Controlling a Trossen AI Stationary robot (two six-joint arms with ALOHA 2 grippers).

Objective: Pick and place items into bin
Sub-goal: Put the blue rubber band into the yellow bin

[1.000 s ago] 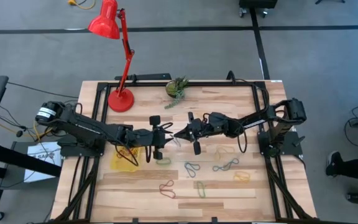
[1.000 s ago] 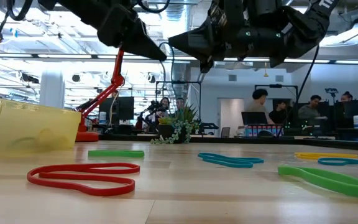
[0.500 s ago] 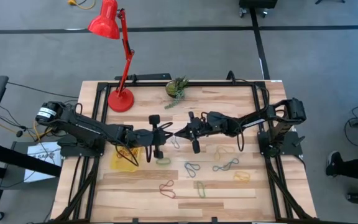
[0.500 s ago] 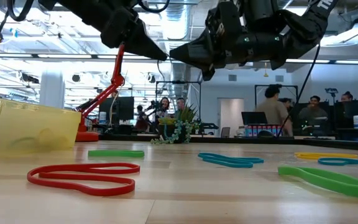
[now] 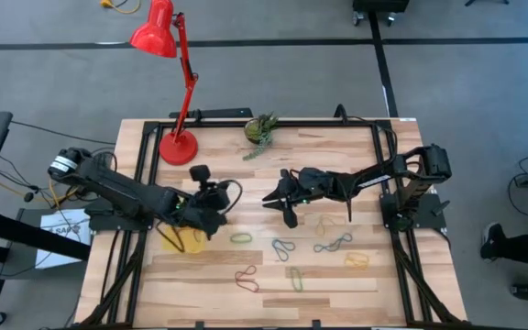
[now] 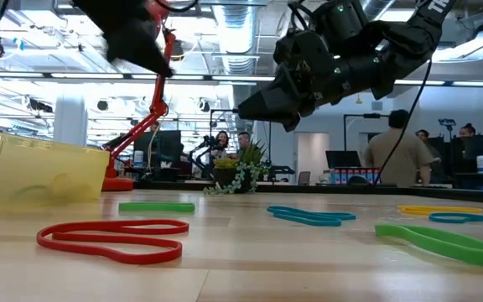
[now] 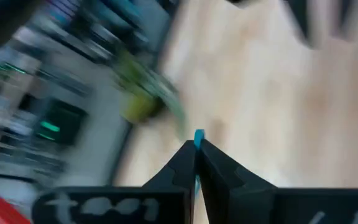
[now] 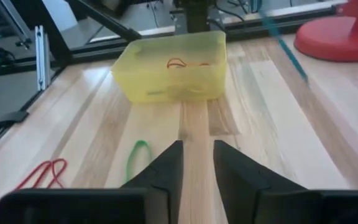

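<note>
left gripper [image 7: 194, 163] has its jaws pinching a blue band [image 7: 198, 138], carrying it toward the yellow bin [image 5: 183, 240] at 8 o'clock on the desk [image 5: 337, 275]. right gripper [image 8: 196, 163] hangs mid-desk, jaws spread and empty.

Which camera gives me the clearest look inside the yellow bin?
The right wrist view: the bin faces it unobstructed, red bands visible through its wall. The high view has it under the left gripper; the low view shows only a side wall.
</note>
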